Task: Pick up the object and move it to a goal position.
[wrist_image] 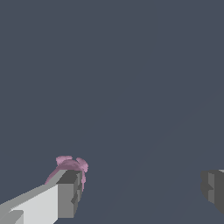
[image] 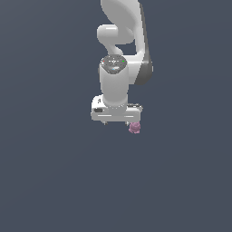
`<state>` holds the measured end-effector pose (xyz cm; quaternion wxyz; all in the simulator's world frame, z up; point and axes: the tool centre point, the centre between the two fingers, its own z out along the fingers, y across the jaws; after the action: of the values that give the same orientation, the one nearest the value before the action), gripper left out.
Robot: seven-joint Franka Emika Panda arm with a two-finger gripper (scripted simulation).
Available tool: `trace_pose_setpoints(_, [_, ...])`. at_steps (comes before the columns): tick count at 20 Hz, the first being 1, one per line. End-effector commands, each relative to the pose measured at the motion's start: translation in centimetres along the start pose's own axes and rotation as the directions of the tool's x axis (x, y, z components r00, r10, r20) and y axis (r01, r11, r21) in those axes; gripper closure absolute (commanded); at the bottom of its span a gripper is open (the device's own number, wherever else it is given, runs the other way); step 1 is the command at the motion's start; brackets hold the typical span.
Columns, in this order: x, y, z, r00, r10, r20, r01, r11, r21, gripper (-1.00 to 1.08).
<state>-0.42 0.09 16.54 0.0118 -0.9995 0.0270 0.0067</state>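
Observation:
The object [image: 134,128] is a small pink lumpy blob, sitting just below the white hand on the exterior view's right side. In the wrist view the object [wrist_image: 71,164] peeks out from behind the tip of one finger [wrist_image: 65,197], not in the gap between the two. Whether it touches that finger I cannot tell. The other finger [wrist_image: 213,188] stands far off at the frame's edge. My gripper [image: 119,123] points straight down with its jaws spread wide and nothing between them [wrist_image: 140,192].
A plain dark grey surface fills both views. The white arm [image: 120,41] rises behind the hand toward the top of the exterior view.

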Motion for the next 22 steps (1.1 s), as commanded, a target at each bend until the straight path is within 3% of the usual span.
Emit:
trace_pose_setpoints(1, [0.0, 0.0, 0.0, 1.0, 0.0, 0.0, 0.0, 1.0, 0.0, -0.92])
trace_pose_setpoints(10, [0.2, 2.9, 0.4, 0.998, 0.065, 0.017, -0.065, 0.998, -0.008, -0.92])
trace_pose_setpoints(22, [-0.9, 0.0, 2.0, 0.996, 0.088, 0.011, -0.088, 0.996, -0.013, -0.92])
